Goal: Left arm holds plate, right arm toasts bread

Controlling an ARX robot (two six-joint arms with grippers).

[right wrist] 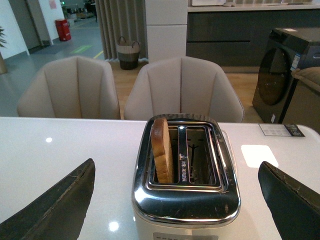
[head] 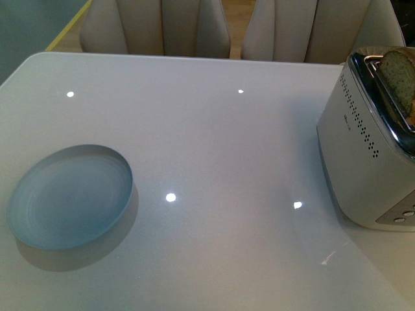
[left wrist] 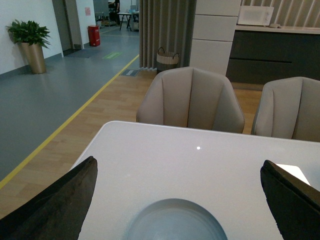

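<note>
**Bread up in the slot, plate unheld**

I see both grippers, left [left wrist: 177, 200] and right [right wrist: 175, 200], spread wide and empty; a poor pinch could tear the bread [right wrist: 162, 149] standing in the toaster [right wrist: 185, 200]; the plate [head: 68, 197] may slide on the glossy table [head: 227, 142]; one of each, two slots.

Table [head: 214, 149]: smooth, glossy white, mirrors ceiling lights. Plate [head: 68, 197]: smooth pale blue-grey, satin. Toaster [right wrist: 185, 200], right of plate: polished chrome top, matt perforated side. Bread [right wrist: 162, 150] in toaster: rough, speckled crumb.
</note>
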